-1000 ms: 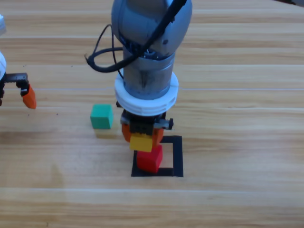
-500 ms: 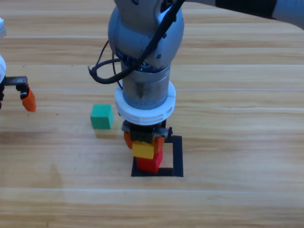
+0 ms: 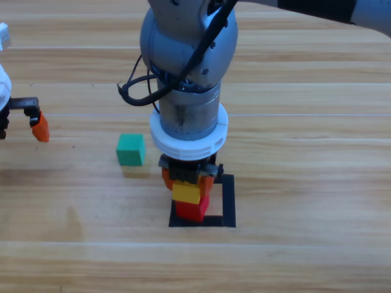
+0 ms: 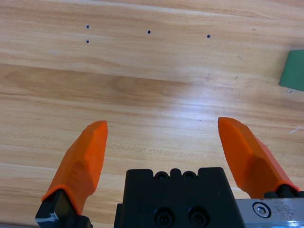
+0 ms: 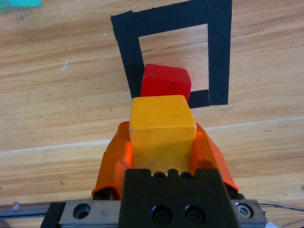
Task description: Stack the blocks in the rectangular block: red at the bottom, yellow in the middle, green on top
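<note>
The red cube (image 3: pixel 193 209) sat in the black tape frame (image 3: pixel 228 201), toward its left edge. The right gripper (image 3: pixel 187 181) pinched the matte yellow cube (image 3: pixel 186 192) just above it — not yet released. The green cube (image 3: pixel 131 150) waited on the wooden table (image 3: pixel 305 122); the left gripper (image 4: pixel 166 142) idled, spread, at the left edge.

We saw a wooden counter (image 3: pixel 305 122) of pale planks. On it lay a frame of black tape (image 3: pixel 228 201), with a red cube (image 3: pixel 194 209) resting at its left edge, partly over the tape. A teal-green cube (image 3: pixel 131 150) sat on bare wood, apart to the frame's left.
</note>
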Action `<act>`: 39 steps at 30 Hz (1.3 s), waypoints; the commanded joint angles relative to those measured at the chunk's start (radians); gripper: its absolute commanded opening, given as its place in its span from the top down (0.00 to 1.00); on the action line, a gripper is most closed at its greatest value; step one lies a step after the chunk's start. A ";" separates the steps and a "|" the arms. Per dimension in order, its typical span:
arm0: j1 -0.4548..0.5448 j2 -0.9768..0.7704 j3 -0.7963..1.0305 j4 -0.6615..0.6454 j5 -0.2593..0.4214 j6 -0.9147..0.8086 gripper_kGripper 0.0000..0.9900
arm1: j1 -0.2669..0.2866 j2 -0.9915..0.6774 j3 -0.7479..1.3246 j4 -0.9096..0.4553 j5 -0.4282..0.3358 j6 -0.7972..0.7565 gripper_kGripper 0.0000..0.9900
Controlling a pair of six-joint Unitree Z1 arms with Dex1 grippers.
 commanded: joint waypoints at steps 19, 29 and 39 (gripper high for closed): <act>0.003 0.039 0.016 -0.011 -0.008 0.010 0.00 | -0.043 0.099 -0.017 0.012 -0.024 0.014 0.91; 0.003 0.051 0.012 -0.011 -0.005 0.010 0.00 | -0.046 0.110 -0.020 0.012 -0.024 0.014 0.91; 0.003 0.066 0.012 -0.023 -0.005 0.010 0.00 | -0.054 0.102 -0.033 0.012 -0.024 -0.009 0.00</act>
